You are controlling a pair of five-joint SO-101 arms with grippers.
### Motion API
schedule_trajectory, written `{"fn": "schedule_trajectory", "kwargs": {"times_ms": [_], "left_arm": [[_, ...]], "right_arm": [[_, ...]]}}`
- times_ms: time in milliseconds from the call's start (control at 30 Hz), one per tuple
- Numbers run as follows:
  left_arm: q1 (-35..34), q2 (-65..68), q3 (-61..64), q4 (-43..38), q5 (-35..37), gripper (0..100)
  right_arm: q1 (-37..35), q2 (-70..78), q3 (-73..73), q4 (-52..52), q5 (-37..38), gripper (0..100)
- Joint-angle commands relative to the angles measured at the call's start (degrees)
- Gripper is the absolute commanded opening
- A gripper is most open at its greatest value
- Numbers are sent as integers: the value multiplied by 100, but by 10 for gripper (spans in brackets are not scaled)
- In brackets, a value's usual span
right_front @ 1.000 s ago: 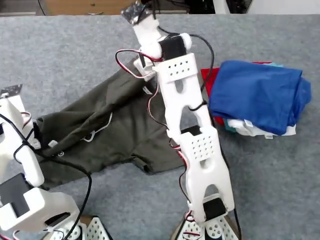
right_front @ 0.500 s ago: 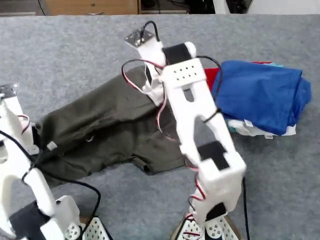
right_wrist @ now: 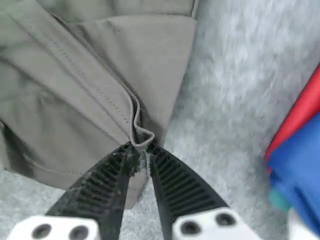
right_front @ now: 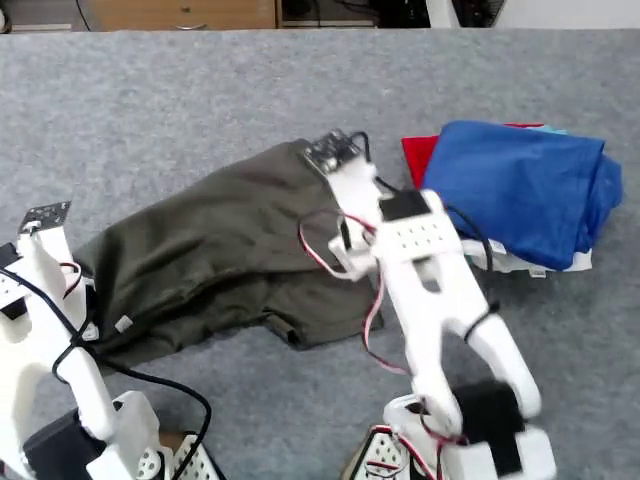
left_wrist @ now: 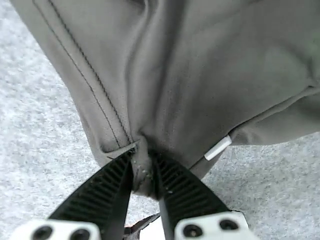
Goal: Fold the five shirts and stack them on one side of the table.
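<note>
Fold step, apparently on the last shirt. Olive shirt (right_front: 210, 250) lies rumpled mid-table (right_front: 150, 110). Left gripper (left_wrist: 142, 167) is clamped on its hem edge; right gripper (right_wrist: 141, 150) pinches a seam fold at the opp. side, near the blue-topped stack (right_front: 515, 190). Next, prob.: carry both edges over together, cloth taut.

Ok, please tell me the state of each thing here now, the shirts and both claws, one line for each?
olive shirt, loosely doubled over, not yet neatly folded, pinched at two edges
left claw, shut on the olive shirt's edge
right claw, shut on the olive shirt's edge
red shirt, folded, mostly covered
white shirt, folded, mostly covered
blue shirt, folded, lying on top of both
</note>
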Motion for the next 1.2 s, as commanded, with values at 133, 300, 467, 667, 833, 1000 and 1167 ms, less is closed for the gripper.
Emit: {"fn": "schedule_trajectory", "kwargs": {"times_ms": [133, 300, 467, 667, 833, 1000, 1167], "left_arm": [[-422, -110, -26, -44, -422, 19], [-659, -110, 26, -35, -818, 19], [-668, -110, 325, -290, -879, 19], [-659, -110, 404, -281, -888, 19], [-695, -110, 404, -211, -1134, 19], [-659, -110, 404, -26, -1213, 19], [-677, -110, 404, 97, -1538, 19]], "right_arm": [[444, -980, 1024, -325, 62, 1], [426, -1156, 1745, -870, 281, 1], [462, -1147, 2167, -1477, 290, 1], [462, -1182, 2255, -1442, 343, 1], [470, -1191, 2352, -1196, 510, 1], [479, -1191, 2360, -1178, 501, 1], [655, -1191, 2352, -1204, 527, 2]]}}
